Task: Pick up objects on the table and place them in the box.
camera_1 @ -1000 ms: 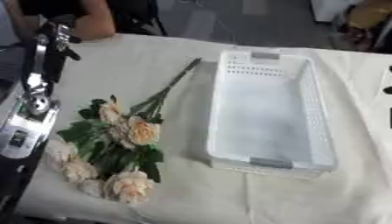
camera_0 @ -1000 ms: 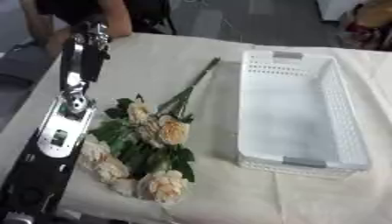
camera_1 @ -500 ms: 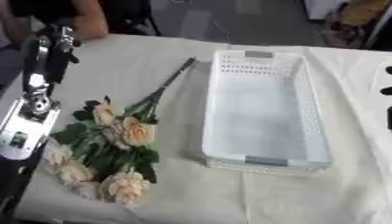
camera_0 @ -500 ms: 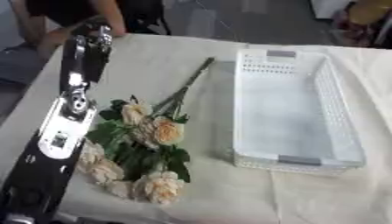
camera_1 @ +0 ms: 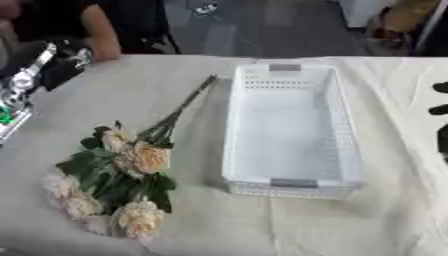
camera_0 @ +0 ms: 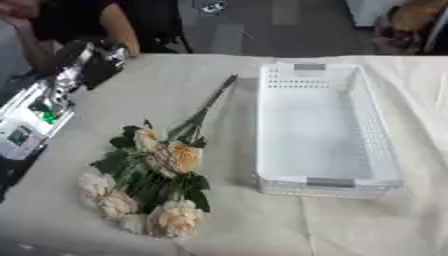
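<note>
The bunch of cream and peach artificial roses with green leaves (camera_0: 153, 182) lies on the cloth-covered bench (camera_0: 227, 225), just left of the empty white perforated plastic box (camera_0: 322, 127). Its stems point up and right toward the box's far left corner. The left hand (camera_0: 92, 57) is nearer, beyond the blooms; whether its fingers are apart I cannot tell. Dark fingertips of the right hand (camera_1: 440, 99) show at the right edge.

My view is soft and blurred all over. Even, bright light falls on the table (camera_0: 105, 220); the box (camera_0: 322, 125) throws a faint shadow toward the table's left edge.
</note>
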Robot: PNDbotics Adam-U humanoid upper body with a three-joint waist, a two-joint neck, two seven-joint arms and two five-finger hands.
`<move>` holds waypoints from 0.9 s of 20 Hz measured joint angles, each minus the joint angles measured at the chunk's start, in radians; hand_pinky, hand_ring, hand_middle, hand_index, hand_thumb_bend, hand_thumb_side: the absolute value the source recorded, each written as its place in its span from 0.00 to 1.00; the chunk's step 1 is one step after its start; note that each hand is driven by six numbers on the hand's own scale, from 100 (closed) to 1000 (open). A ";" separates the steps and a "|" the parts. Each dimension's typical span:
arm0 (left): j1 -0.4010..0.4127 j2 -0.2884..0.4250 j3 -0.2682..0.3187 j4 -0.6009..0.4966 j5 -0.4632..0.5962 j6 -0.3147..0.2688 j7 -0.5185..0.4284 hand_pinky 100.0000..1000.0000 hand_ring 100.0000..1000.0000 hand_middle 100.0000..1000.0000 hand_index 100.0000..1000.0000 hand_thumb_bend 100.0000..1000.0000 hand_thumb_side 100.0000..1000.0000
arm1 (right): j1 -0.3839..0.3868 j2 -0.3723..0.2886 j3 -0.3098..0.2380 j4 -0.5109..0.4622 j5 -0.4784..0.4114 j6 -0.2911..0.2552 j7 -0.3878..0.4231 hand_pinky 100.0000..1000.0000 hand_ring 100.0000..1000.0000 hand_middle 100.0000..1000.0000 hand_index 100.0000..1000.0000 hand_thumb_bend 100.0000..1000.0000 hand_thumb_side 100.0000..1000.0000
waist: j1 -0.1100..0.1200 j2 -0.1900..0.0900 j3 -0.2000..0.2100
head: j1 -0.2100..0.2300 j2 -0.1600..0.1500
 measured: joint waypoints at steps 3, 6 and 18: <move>-0.011 0.037 -0.032 0.021 0.061 0.024 -0.039 0.62 0.75 0.82 0.91 0.27 1.00 | 0.000 0.000 0.001 0.001 0.000 0.001 0.003 0.60 0.79 0.95 1.00 0.00 0.27 | 0.005 -0.003 0.000 | 0.000 0.000; -0.023 0.046 -0.054 0.030 0.091 0.038 -0.065 0.63 0.76 0.82 0.91 0.25 1.00 | 0.000 -0.002 0.006 0.005 0.000 0.001 0.006 0.60 0.79 0.94 1.00 0.00 0.26 | 0.009 -0.004 -0.002 | 0.000 0.000; -0.050 0.048 -0.119 -0.035 0.052 0.022 -0.228 0.68 0.75 0.73 0.86 0.68 0.77 | 0.000 -0.009 0.006 0.006 0.000 0.000 0.012 0.60 0.78 0.95 1.00 0.00 0.26 | 0.010 -0.007 -0.006 | 0.000 0.000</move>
